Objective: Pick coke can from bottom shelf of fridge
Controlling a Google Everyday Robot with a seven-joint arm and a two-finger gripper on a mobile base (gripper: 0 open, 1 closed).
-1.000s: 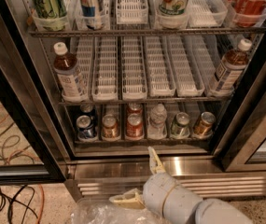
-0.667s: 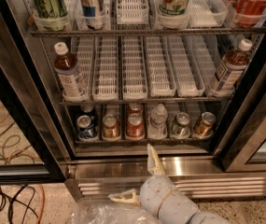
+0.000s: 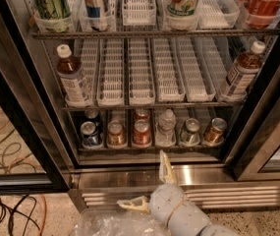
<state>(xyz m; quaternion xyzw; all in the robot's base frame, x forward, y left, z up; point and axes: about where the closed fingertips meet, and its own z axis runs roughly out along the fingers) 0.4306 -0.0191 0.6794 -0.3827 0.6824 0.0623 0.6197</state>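
The fridge (image 3: 26, 107) stands open in front of me. On its bottom shelf (image 3: 149, 147) a row of cans stands in white lanes. The coke can (image 3: 141, 132), red with a silver top, is in the middle of the row, with a second red can (image 3: 141, 114) behind it. My gripper (image 3: 147, 185) is below the shelf, in front of the steel base, just right of the coke can's lane. It is open wide and empty: one finger (image 3: 166, 167) points up at the shelf edge, the other points left.
Beside the coke can are a brownish can (image 3: 116, 133) and a blue can (image 3: 90, 133) to the left. To the right are a clear bottle (image 3: 166, 127), a silver-green can (image 3: 189, 132) and a gold can (image 3: 214, 131). Clear plastic (image 3: 110, 222) and cables (image 3: 7, 210) lie on the floor.
My arm has shifted slightly left and the upper finger has risen a little toward the bottom shelf. The cans have not moved.
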